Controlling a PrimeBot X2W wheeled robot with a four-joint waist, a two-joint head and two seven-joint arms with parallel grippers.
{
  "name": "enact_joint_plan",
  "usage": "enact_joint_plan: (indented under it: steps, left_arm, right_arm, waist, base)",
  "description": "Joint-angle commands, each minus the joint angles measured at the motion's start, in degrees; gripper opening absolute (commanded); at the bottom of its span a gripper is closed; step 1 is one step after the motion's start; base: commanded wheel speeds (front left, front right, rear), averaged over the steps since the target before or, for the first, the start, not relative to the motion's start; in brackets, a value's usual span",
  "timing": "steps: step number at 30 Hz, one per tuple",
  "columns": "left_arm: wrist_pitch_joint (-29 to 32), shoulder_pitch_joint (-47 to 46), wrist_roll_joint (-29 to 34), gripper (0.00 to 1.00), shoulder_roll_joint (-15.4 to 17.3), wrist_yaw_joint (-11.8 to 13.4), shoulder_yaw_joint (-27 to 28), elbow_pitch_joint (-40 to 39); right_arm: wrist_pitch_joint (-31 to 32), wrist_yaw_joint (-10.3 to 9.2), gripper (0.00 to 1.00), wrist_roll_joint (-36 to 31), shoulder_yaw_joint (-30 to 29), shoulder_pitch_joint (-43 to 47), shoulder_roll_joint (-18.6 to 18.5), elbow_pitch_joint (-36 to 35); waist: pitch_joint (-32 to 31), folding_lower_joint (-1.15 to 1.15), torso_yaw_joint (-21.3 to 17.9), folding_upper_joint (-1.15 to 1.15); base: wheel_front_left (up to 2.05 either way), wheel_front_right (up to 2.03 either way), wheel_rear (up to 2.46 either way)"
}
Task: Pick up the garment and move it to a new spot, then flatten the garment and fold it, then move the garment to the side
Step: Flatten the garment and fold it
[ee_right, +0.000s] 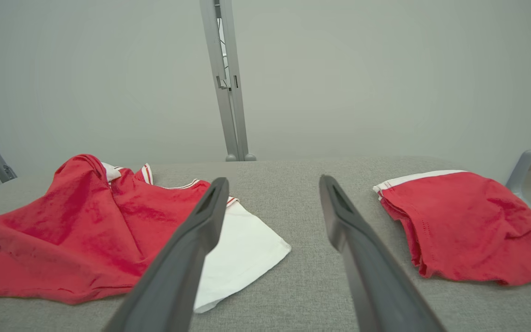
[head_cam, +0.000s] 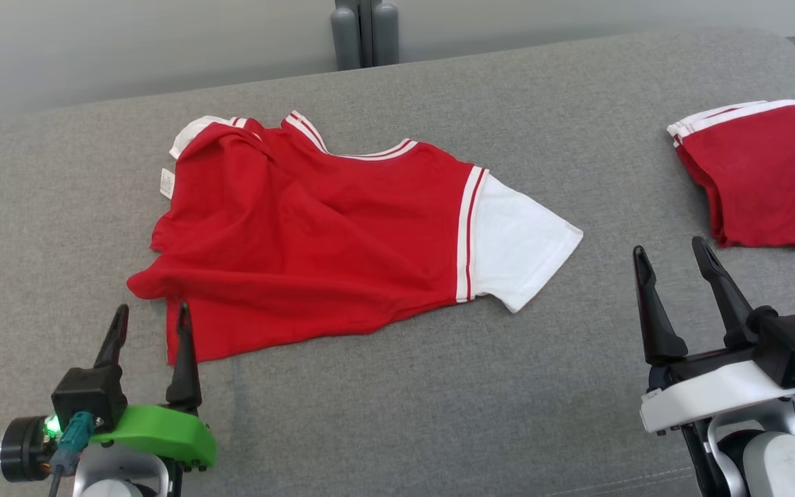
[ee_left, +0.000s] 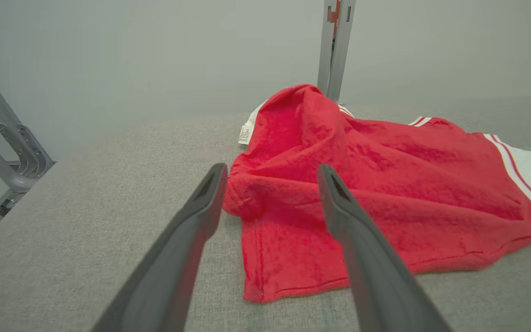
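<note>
A red T-shirt with white sleeves, the garment (head_cam: 315,235), lies rumpled and partly spread on the grey padded surface (head_cam: 404,386). My left gripper (head_cam: 151,316) stands open just short of its near left hem corner, nothing between its fingers. The left wrist view has that bunched hem (ee_left: 284,216) lying right ahead of the open fingers. My right gripper (head_cam: 670,250) is open too, to the right of the white sleeve (head_cam: 518,241) and apart from it. From the right wrist, the garment (ee_right: 85,230) sits to the left of the fingers.
A second red garment (head_cam: 763,176), folded, with white trim, lies at the far right of the surface (ee_right: 468,226). Grey metal posts (head_cam: 364,31) stand behind the back edge. A grey frame (ee_left: 2,147) stands off the left end.
</note>
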Motion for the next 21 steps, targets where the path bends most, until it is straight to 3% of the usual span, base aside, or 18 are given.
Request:
enact_joint_plan:
  steps: [1,11,12,13,14,21]
  left_arm:
    - [1.0,-0.48,-0.68,1.0,-0.09,-0.45,-0.11,1.7]
    - [2.67,-5.6,-5.76,1.0,-1.1,-3.81,0.5,17.81]
    - [2.46,-6.34,-5.94,0.69,-0.99,-4.07,0.55,19.36]
    - [2.09,-6.96,-6.28,0.51,-1.12,-4.33,0.63,20.45]
    - [1.9,-7.62,-6.46,0.0,-1.17,-4.7,0.56,21.73]
    - [0.82,-10.18,-7.32,0.0,-0.99,-6.43,0.29,27.16]
  right_arm:
    - [0.04,-0.05,1.0,-0.01,0.07,-0.27,-0.18,0.01]
    - [-0.94,-0.05,1.0,0.98,1.1,-2.43,-0.23,2.0]
    - [-1.15,-0.05,1.0,1.12,1.05,-2.66,-0.32,2.43]
    - [-1.29,-0.05,1.0,1.15,0.99,-2.85,-0.44,2.74]
    - [-1.44,-0.05,1.0,1.17,0.85,-2.99,-0.46,3.13]
    - [-2.86,-0.05,1.0,2.02,-0.94,-5.37,-1.92,8.55]
  waist:
    - [0.99,0.0,0.05,0.0]
    - [5.56,0.0,-1.17,0.0]
    - [6.01,0.0,-1.3,0.0]
    - [6.29,0.0,-1.37,0.0]
    - [6.62,0.0,-1.46,0.0]
    - [7.87,0.0,-1.74,0.0]
  base:
    - [0.0,0.0,0.0]
    - [0.0,0.0,0.0]
    - [0.0,0.0,0.0]
    - [0.0,0.0,0.0]
    - [0.0,0.0,0.0]
    - [0.0,0.0,0.0]
